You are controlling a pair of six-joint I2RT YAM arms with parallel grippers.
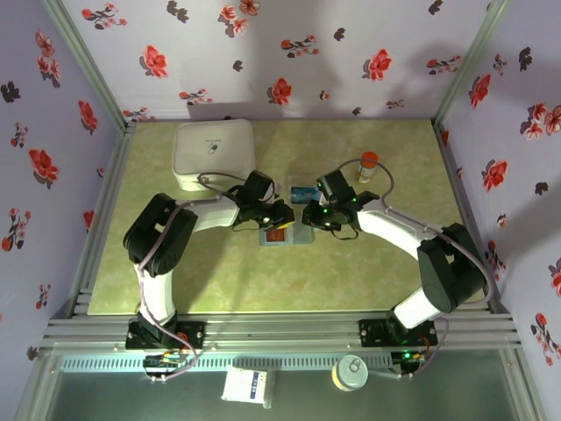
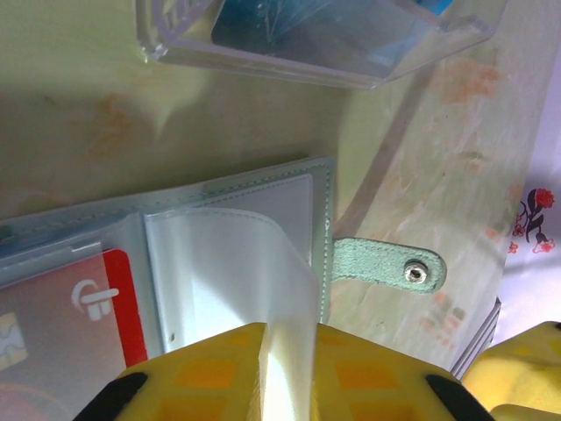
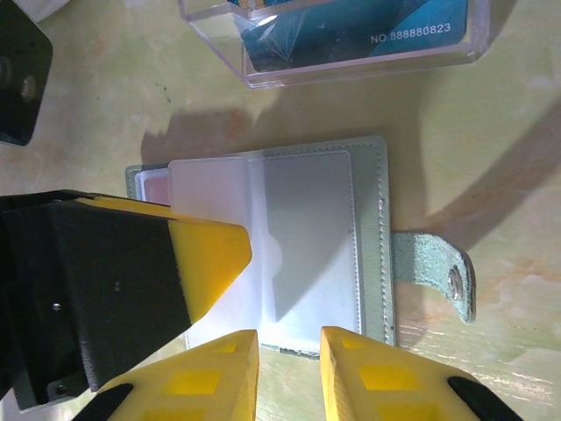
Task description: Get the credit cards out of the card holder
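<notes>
I judge we're midway, working on the second card: my left gripper [image 2: 285, 342] pinches a clear sleeve [image 2: 228, 263] lifted off the card holder [image 3: 379, 228], while my right gripper [image 3: 289, 355] hovers at the holder's near edge, jaws slightly apart. Next I must expose that pocket's mouth. Behind-left of the holder, the white box [image 1: 215, 153] is closed. Just behind the holder, the clear tray [image 3: 263, 77] holds the blue card [image 3: 368, 35]. The holder itself holds the red card [image 2: 123, 298].
</notes>
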